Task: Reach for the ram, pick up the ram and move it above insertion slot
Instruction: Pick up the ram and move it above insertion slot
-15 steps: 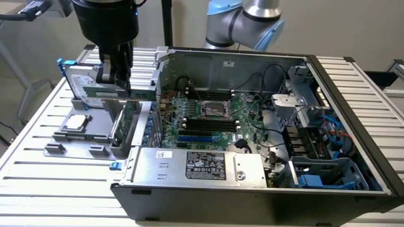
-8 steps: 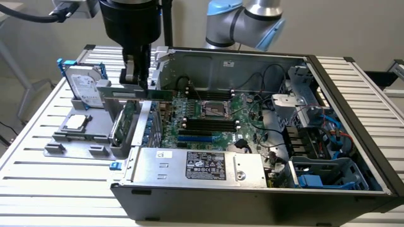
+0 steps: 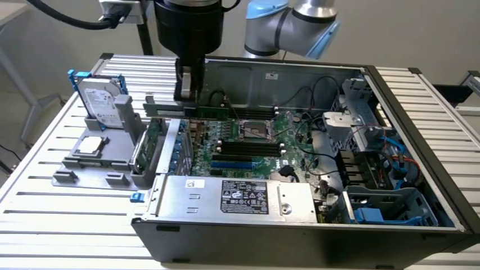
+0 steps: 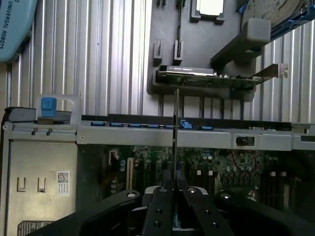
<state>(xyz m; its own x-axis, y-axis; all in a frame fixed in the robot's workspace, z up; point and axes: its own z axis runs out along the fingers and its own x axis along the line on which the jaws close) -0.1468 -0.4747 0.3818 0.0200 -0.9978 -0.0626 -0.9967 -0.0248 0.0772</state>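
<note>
My gripper [image 3: 186, 97] hangs over the far left part of the open computer case [image 3: 300, 239], shut on the ram [image 3: 211, 110]. The ram is a long thin green stick held level, above the far edge of the motherboard [image 3: 262, 132]. In the wrist view the ram [image 4: 175, 123] shows edge-on as a thin line running out from between the black fingers [image 4: 162, 206] of the gripper [image 4: 175, 179]. The black memory slots [image 3: 248, 149] lie in the middle of the motherboard, nearer the camera than the ram.
A grey fixture [image 3: 82, 169] at the exterior view's left holds a hard drive [image 3: 101, 104], a processor chip [image 3: 90, 145] and a wider green card with a metal bracket [image 3: 150, 147]. Inside the case are the power supply [image 3: 236, 197], cables [image 3: 318, 140] and a drive cage [image 3: 383, 205].
</note>
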